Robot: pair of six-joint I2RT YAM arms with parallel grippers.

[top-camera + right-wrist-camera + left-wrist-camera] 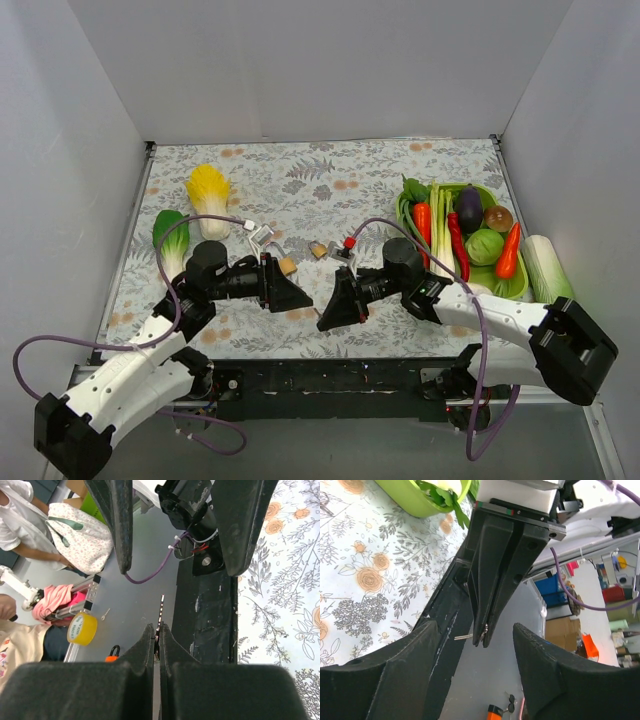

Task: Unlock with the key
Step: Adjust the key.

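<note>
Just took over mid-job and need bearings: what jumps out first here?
Front and centre, the right gripper is shut on a thin metal key, with the left gripper open opposite it. A brass padlock lies on the floral cloth just beyond them. A green tray of vegetables sits far right.

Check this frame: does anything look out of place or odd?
Yes: the right gripper pinches a thin key in midair, aimed at the open, empty left gripper, while the brass padlock lies apart on the table.
</note>
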